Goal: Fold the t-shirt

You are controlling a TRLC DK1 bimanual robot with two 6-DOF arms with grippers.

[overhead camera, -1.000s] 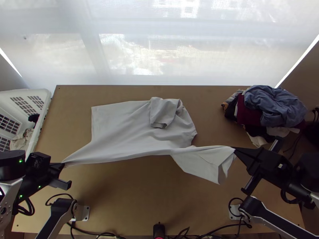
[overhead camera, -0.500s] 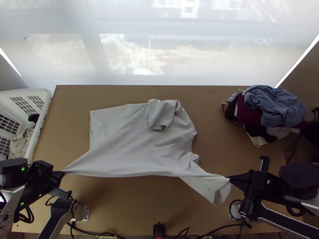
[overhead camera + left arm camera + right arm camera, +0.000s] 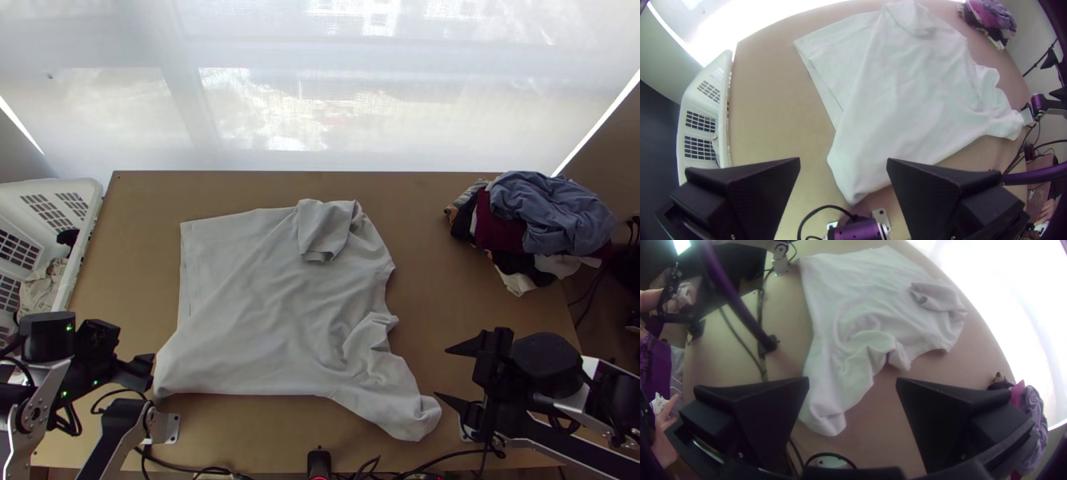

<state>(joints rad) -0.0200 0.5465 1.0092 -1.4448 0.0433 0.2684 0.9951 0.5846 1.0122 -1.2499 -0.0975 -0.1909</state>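
Daylight through far window (image 3: 352, 104) (glaring white in wrist views); fisheye corners dark.

This looks like a robot lab or workroom. A silver and black metal robot arm (image 3: 112, 436) stands near the left near corner of the flat light brown wooden desk (image 3: 132, 240), and another silver and black metal robot arm (image 3: 552, 438) near the right one. Thin black bendy wires (image 3: 452, 458) run along the near edge. Past the far edge is a big bright window with a thin white cover (image 3: 256, 112).

Wooden table (image 3: 448, 224) bearing the t-shirt (image 3: 264, 312) and heaped clothes (image 3: 548, 212)
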